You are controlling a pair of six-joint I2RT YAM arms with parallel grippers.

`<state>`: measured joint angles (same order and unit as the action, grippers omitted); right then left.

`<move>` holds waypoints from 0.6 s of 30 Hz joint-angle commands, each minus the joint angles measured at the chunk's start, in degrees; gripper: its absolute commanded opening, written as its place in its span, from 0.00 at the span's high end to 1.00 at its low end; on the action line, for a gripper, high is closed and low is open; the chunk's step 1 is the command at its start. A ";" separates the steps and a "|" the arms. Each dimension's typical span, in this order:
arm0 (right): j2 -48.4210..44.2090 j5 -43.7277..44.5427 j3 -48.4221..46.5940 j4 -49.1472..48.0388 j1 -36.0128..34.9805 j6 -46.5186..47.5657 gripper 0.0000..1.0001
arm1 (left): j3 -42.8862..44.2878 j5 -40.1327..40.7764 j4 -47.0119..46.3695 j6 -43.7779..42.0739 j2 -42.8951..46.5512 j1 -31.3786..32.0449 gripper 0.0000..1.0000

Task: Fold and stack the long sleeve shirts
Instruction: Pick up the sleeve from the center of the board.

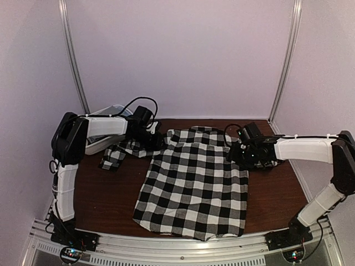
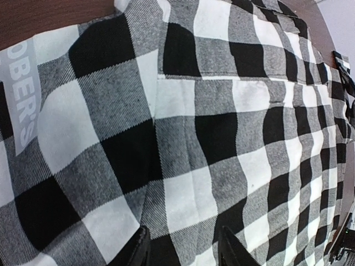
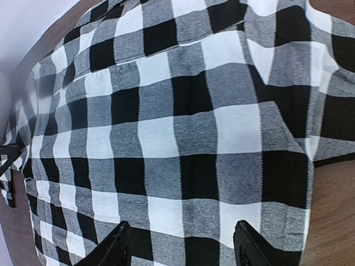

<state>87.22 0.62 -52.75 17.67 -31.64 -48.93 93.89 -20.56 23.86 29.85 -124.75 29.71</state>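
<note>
Lying beneath right claw (image 3: 180,246): checked shirt (image 3: 183,138).

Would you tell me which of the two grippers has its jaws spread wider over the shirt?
The right gripper: its jaws stand clearly farther apart in its wrist view than the left gripper's, both over the checked shirt.

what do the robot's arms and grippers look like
The left arm and right arm have white tube-like links joined by chunky black joints. Black cables loop off the left arm. The left gripper and right gripper each have two dark, flat fingers.
</note>
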 commanded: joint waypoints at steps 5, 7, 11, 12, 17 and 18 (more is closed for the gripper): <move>-9.20 6.57 4.97 0.55 6.59 -0.67 0.34 | 4.04 0.75 -3.01 -0.45 -5.81 -1.95 0.58; -11.46 6.84 6.28 1.01 9.70 0.32 0.33 | 4.02 0.91 -2.53 -0.53 -6.17 -3.00 0.58; -13.84 7.52 6.49 2.88 17.65 3.33 0.31 | 3.38 1.08 -1.64 -1.99 -6.32 -4.49 0.58; -13.82 7.59 6.10 2.82 19.06 4.23 0.31 | 3.28 1.49 -1.33 -2.39 -6.26 -4.61 0.58; -8.94 10.14 1.73 2.21 23.66 8.76 0.27 | 4.93 -0.94 -0.77 -3.68 -5.84 -4.60 0.58; -7.45 10.86 0.50 2.19 24.33 9.77 0.27 | 5.39 -1.19 -0.58 -4.21 -5.47 -4.44 0.58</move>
<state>75.42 7.81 -47.90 19.75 -9.50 -44.10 96.51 -20.25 22.79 28.25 -130.30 24.73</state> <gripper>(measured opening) 0.724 0.422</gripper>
